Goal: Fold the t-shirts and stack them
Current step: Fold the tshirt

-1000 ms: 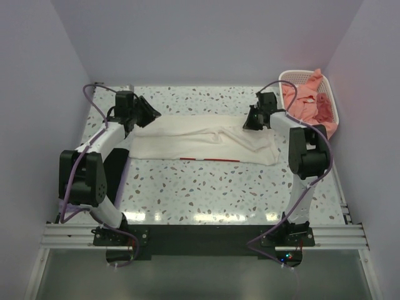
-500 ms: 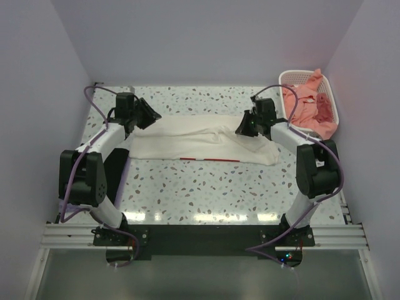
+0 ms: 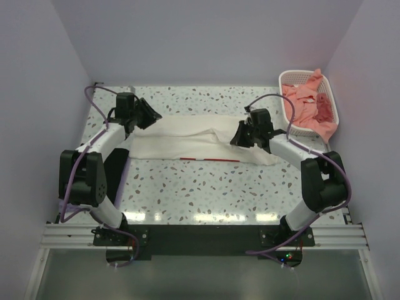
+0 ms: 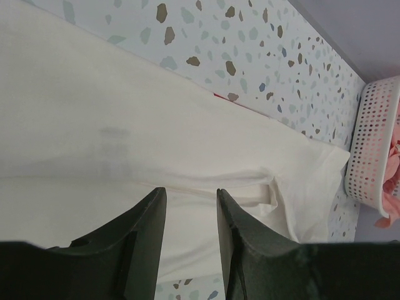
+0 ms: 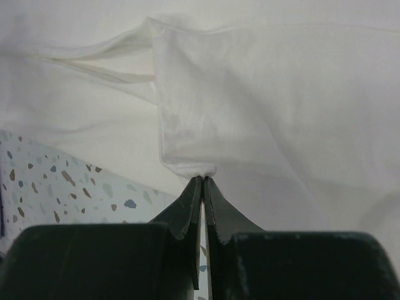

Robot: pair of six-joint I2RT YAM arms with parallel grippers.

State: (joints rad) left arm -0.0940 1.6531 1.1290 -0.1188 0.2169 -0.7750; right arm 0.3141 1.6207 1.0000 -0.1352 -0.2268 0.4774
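A large cream-white t-shirt [image 3: 181, 140] lies spread across the far half of the table, with a thin red strip [image 3: 209, 160] showing at its near edge. My right gripper [image 3: 238, 136] is shut on a folded edge of this shirt [image 5: 281, 94], the cloth bunched at the tips of the right gripper [image 5: 204, 178]. My left gripper [image 3: 152, 117] hovers at the shirt's far left corner. In the left wrist view the left gripper [image 4: 190, 203] is open, with the cream cloth [image 4: 125, 125] lying flat beneath it. Salmon-pink t-shirts [image 3: 309, 103] fill the basket.
A white lattice basket [image 3: 294, 75] stands at the far right corner against the wall, also visible as the basket [image 4: 372, 150] in the left wrist view. A dark flat shape [image 3: 115, 169] lies under the left arm, mostly hidden. Walls close in on three sides.
My right gripper has moved left and slightly nearer, pulling the shirt's right edge over toward the middle. The left gripper has stayed put.
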